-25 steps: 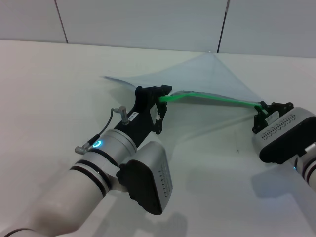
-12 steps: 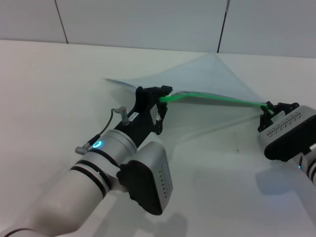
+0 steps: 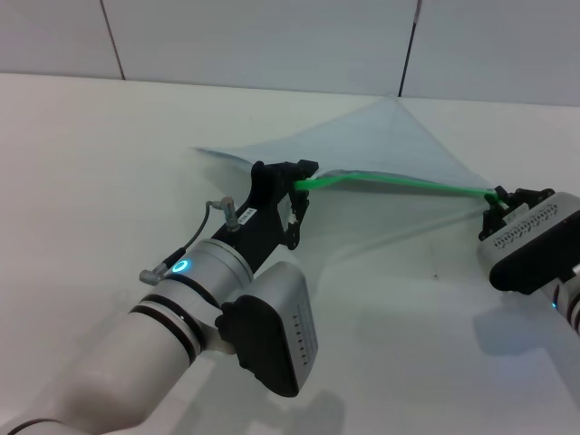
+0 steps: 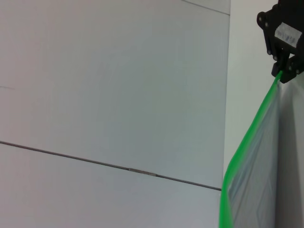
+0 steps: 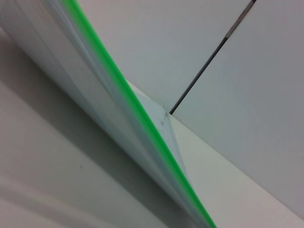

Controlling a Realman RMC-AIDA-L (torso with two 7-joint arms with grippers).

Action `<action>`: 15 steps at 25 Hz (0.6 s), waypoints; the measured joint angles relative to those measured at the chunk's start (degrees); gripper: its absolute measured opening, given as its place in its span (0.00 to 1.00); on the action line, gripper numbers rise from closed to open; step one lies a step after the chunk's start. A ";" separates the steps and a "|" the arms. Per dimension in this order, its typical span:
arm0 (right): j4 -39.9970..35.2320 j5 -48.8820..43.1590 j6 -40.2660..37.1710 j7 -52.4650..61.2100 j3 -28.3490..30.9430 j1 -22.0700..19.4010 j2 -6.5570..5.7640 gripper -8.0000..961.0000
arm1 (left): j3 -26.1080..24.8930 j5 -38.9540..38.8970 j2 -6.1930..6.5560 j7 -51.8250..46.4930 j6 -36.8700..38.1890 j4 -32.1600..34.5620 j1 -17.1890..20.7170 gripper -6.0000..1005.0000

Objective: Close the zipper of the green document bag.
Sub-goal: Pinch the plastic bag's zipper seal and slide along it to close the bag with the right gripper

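Observation:
The green document bag (image 3: 391, 140) is a translucent pale pouch held up off the white table, its far corner touching near the wall. The zipper (image 3: 399, 181) runs as a bright green strip along the near edge, stretched between both grippers. My left gripper (image 3: 299, 178) is shut on the strip's left end. At the strip's right end my right gripper (image 3: 497, 201) is shut on it; the slider is hidden in its fingers. The left wrist view shows the zipper (image 4: 247, 142) leading up to the right gripper (image 4: 284, 75). In the right wrist view the zipper (image 5: 137, 109) crosses along the bag (image 5: 80, 90).
The white table (image 3: 109, 163) spreads all around the bag. A grey panelled wall (image 3: 272, 45) with dark seams stands right behind the bag's far corner. My left arm's forearm fills the lower left of the head view.
My right gripper has moved slightly to the right with the green zipper's end, pulling the strip straighter. The left gripper has kept its hold and barely moved.

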 joint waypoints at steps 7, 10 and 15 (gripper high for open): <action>-0.05 0.02 -0.06 0.00 0.42 0.00 0.14 0.10 | 0.00 0.69 0.00 0.04 -0.11 0.00 0.17 0.06; -0.07 0.00 0.18 0.00 1.33 -0.02 0.26 0.10 | 0.00 2.54 0.00 0.07 -0.38 0.00 0.54 0.06; -0.15 0.00 0.33 -0.15 2.33 -0.20 0.36 0.10 | 0.00 3.00 0.00 0.03 -0.60 0.00 0.73 0.06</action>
